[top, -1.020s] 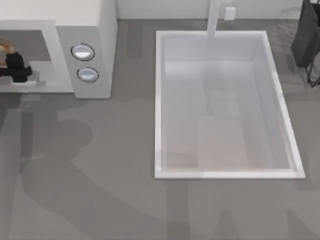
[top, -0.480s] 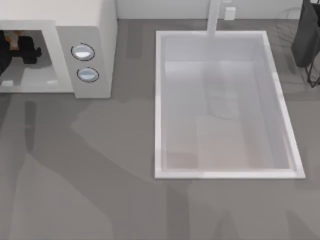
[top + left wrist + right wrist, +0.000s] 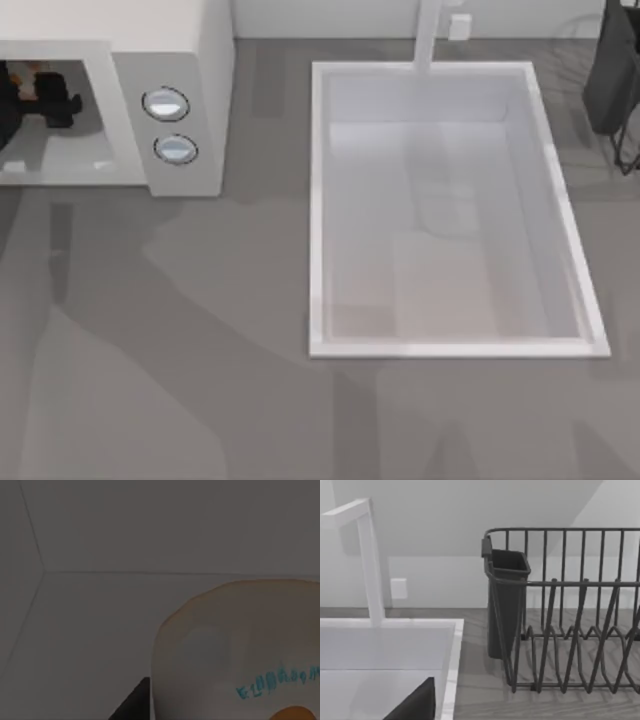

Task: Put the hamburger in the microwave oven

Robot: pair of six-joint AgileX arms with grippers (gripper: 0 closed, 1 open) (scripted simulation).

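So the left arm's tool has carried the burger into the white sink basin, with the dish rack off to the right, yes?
Not the sink. In the top view the left tool and the hamburger are inside the microwave oven cavity at the table's left. The sink basin sits apart to its right. The dish rack is indeed at the right.

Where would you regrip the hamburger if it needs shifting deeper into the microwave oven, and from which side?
Across the rounded sides of the hamburger, coming through the open front of the microwave oven, probably. The bun is round, so any opposite pair of flanks suits the fingers, and the cavity walls block other approaches. The left gripper is already at it inside the cavity.
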